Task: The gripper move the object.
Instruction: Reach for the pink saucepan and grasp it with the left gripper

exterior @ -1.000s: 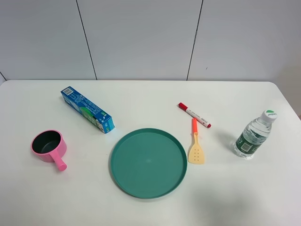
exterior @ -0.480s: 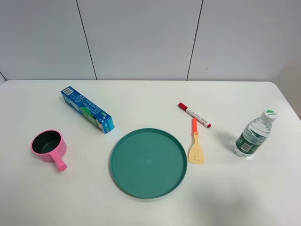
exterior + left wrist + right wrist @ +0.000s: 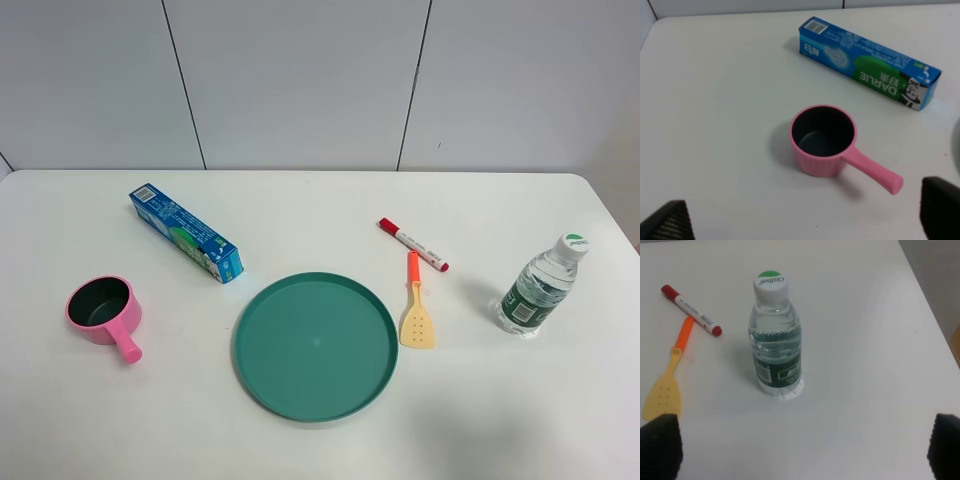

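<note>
The small pink saucepan [image 3: 100, 310] with a dark green inside stands upright on the white table at the left, its handle pointing toward the front right. In the left wrist view the saucepan [image 3: 824, 141] lies just ahead of my left gripper [image 3: 802, 220]. That gripper is open and empty, with its two black fingertips [image 3: 667, 220] spread wide and apart from the pan. My right gripper [image 3: 802, 450] is also open and empty, on the table's right side. Neither arm shows in the exterior high view.
A blue toothpaste box [image 3: 186, 232] lies behind the saucepan. A large teal plate [image 3: 316, 345] sits in the middle. A yellow-orange spatula [image 3: 416, 315] and a red marker [image 3: 412, 244] lie to its right. A water bottle [image 3: 540, 287] stands upright ahead of the right gripper.
</note>
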Robot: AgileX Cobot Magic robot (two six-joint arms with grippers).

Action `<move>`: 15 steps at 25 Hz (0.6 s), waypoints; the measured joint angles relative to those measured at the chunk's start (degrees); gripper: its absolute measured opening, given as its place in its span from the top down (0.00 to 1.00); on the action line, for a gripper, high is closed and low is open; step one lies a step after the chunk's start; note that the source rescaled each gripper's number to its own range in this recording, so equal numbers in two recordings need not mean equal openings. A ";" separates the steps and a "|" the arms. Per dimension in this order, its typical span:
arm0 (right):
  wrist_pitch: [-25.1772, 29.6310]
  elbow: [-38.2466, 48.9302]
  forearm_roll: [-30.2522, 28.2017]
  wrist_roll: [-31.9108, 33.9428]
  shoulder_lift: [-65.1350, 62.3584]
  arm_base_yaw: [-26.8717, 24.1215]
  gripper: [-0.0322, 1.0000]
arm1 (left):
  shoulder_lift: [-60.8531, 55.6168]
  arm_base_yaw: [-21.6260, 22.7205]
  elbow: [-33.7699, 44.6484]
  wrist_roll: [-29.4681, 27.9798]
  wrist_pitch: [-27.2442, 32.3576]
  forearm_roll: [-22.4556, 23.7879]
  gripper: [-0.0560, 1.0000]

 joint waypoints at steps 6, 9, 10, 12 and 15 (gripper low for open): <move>0.00 0.00 0.00 0.00 0.00 0.00 0.00 | 0.00 0.00 0.00 0.00 0.00 0.00 0.00; 0.00 0.00 0.00 0.00 0.00 0.00 0.00 | 0.00 0.00 0.00 0.00 0.00 0.00 0.00; 0.00 0.00 0.00 0.00 0.00 0.00 0.00 | 0.00 0.00 0.00 0.00 0.00 0.00 0.00; 0.00 0.00 0.00 0.00 0.00 0.00 0.00 | 0.00 0.00 0.00 0.00 0.00 0.00 0.00; 0.00 0.00 0.00 0.00 0.00 0.00 0.00 | 0.00 0.00 0.00 0.00 0.00 0.00 0.00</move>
